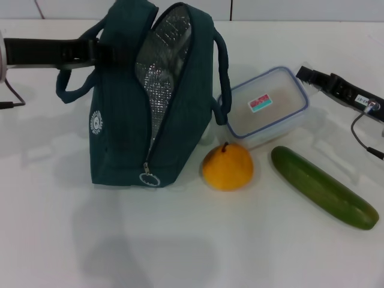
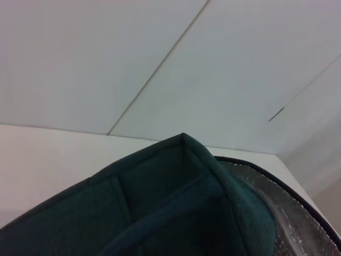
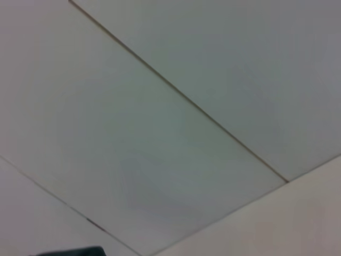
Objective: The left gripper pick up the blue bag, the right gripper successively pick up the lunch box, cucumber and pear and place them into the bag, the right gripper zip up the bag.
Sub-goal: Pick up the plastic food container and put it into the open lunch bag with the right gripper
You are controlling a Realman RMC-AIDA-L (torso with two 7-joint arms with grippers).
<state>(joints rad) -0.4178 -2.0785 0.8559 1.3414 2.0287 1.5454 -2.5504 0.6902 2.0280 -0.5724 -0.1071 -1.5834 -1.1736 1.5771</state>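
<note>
The blue bag (image 1: 150, 102) stands upright on the white table, its zipper open and the silver lining showing. My left gripper (image 1: 90, 51) reaches in from the left and is shut on the bag's upper left side by the handle. The bag's top edge fills the lower part of the left wrist view (image 2: 176, 202). The clear lunch box (image 1: 267, 107) with a blue rim lies right of the bag. My right gripper (image 1: 305, 75) sits at the lunch box's far right corner. The yellow pear (image 1: 227, 168) stands in front of the lunch box. The green cucumber (image 1: 324, 187) lies at the front right.
The zipper pull ring (image 1: 149, 179) hangs at the bag's lower front. A loose bag handle (image 1: 223, 72) droops toward the lunch box. Cables trail from both arms at the table's left and right edges. A white panelled wall stands behind the table.
</note>
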